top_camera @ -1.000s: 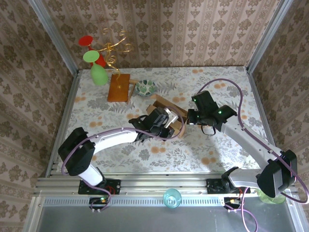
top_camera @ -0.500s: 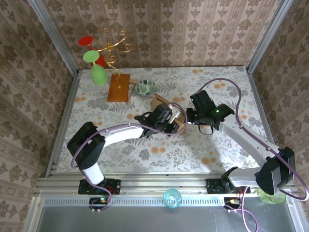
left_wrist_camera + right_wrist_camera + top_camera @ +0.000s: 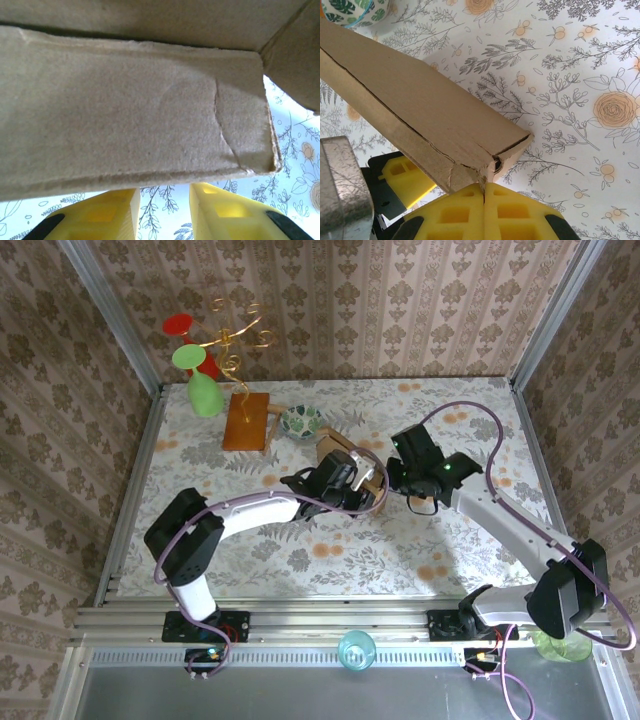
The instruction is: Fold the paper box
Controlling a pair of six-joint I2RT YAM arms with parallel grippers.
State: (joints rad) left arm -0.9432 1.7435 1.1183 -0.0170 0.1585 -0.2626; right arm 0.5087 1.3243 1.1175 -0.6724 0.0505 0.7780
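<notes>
While right end effector (image 3: 484,192) pinches only the paper box (image 3: 415,122) corner, left end effector (image 3: 164,200) spread, corner may tear

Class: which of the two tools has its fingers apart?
The left tool, its yellow fingers apart with nothing between them; the right tool is shut on the box's corner.
</notes>
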